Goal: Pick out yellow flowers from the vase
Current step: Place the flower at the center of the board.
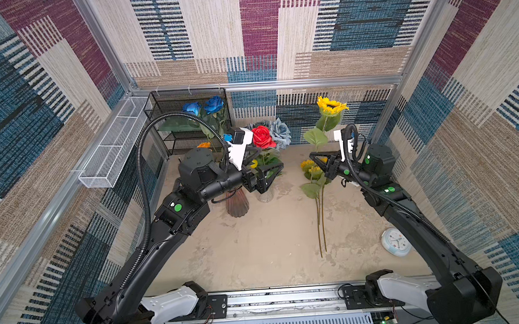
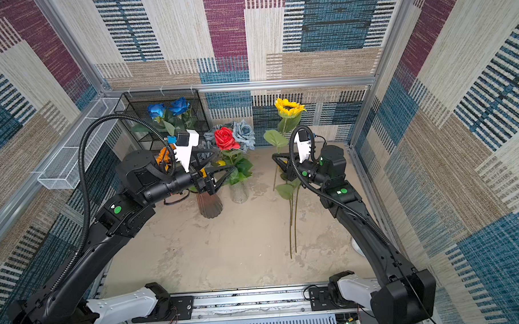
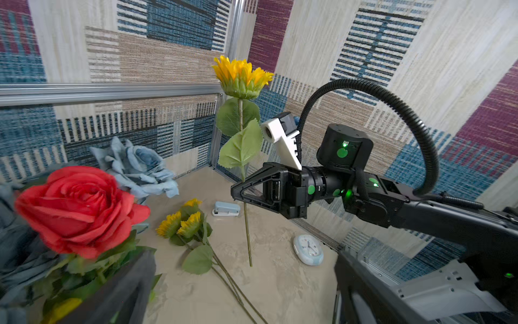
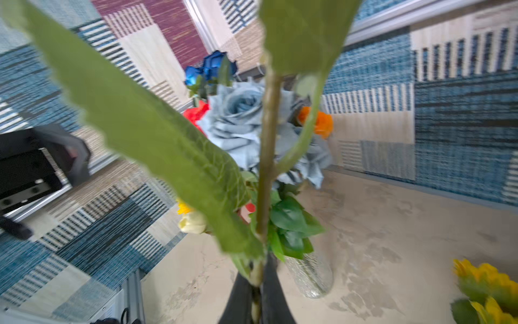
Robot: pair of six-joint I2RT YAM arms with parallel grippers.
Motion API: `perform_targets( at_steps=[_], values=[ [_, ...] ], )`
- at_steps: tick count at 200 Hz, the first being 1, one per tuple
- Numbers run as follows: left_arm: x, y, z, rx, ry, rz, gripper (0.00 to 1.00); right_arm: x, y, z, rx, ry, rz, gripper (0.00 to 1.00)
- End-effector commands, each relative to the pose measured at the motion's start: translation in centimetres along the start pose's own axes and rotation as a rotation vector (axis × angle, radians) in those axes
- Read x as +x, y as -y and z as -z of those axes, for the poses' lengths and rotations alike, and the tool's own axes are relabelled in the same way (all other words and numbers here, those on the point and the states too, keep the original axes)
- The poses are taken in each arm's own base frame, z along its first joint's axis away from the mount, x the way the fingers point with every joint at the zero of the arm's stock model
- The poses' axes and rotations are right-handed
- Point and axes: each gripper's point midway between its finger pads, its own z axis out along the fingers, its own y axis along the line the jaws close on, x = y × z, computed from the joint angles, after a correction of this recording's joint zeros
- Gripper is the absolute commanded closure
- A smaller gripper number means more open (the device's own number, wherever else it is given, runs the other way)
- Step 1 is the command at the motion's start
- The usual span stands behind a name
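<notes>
My right gripper [image 1: 313,155] [image 4: 256,301] is shut on the green stem of a yellow sunflower [image 1: 330,105] [image 3: 241,74] and holds it upright above the table, right of the vases. Two more sunflowers [image 1: 311,167] [image 3: 182,221] lie flat on the table below it. My left gripper [image 1: 267,165] [image 2: 220,167] hangs open and holds nothing, level with the leaves of the clear glass vase [image 1: 265,195] [image 4: 311,277]. That vase holds a red rose [image 1: 262,137], pale blue roses [image 1: 279,132] and a small yellow tulip [image 1: 254,164] [image 3: 61,308].
A brown ribbed vase [image 1: 237,205] with dark blue roses [image 1: 204,106] and an orange flower [image 1: 204,145] stands left of the glass one. Behind are a black wire rack [image 1: 188,120] and a white mesh basket [image 1: 112,144]. A clock [image 1: 396,241] and a stapler [image 3: 225,209] lie at the right.
</notes>
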Motion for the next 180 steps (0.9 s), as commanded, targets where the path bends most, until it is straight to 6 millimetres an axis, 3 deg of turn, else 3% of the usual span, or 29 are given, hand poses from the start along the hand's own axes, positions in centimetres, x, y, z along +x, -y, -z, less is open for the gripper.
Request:
perform_targets(
  at_steps=[1,50,93,140,180],
  values=[
    [0.0,-3.8,0.9,-0.216,0.033,-0.007,0.01,2.3,4.9,-0.3,0.169,-0.065,-0.126,1.0],
    [1.5,-10.4,4.9,-0.531,0.08,0.103,0.02,7.8,12.7,-0.7,0.374,-0.219,-0.251,1.0],
    [3.0,-12.3,6.0,-0.576,0.057,0.167,0.03,13.7,18.3,-1.7,0.54,-0.444,-0.344,1.0],
    [3.5,-12.9,6.1,-0.581,0.047,0.18,0.03,18.6,19.1,-2.2,0.572,-0.594,-0.353,1.0],
    [3.8,-13.3,5.5,-0.57,0.034,0.197,0.02,21.7,19.0,-2.6,0.566,-0.672,-0.368,0.93]
  ],
)
